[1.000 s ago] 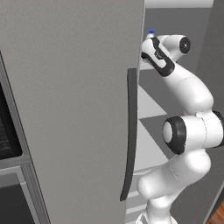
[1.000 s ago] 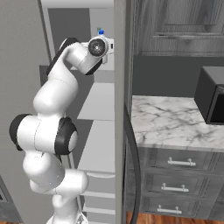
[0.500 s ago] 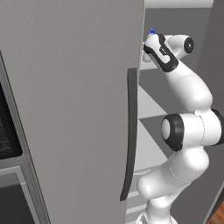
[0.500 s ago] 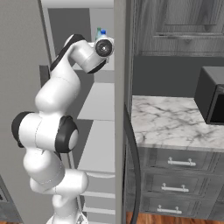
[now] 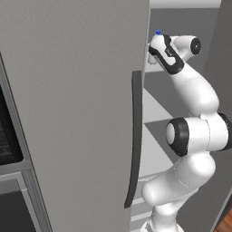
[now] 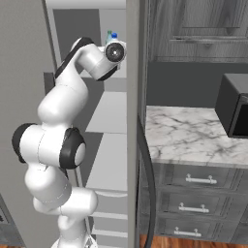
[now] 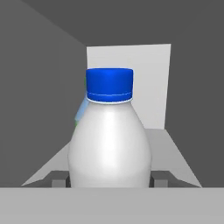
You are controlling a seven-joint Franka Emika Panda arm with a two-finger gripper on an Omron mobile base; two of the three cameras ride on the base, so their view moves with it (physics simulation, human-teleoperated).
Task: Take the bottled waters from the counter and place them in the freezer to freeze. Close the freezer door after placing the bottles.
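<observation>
**Bottle held between the jaws inside the freezer**

Freezer point(image 6: 109, 121) stands open, and the arm reaches up into its upper part, the jaws point(image 7: 111, 180) over a pale grey shelf point(image 7: 177, 162). The freezer door point(image 5: 72, 113), with its long dark handle point(image 5: 134, 136), swings out to the left of the jaws. The marble tabletop point(image 6: 189, 138) lies well off to their right, beyond the other door. The jaws are closed partway on the white bottle point(image 7: 110, 146) with the blue cap, which stands upright between the two fingertips. A sliver of the blue bottle point(image 7: 80, 113) peeks out just behind it.
</observation>
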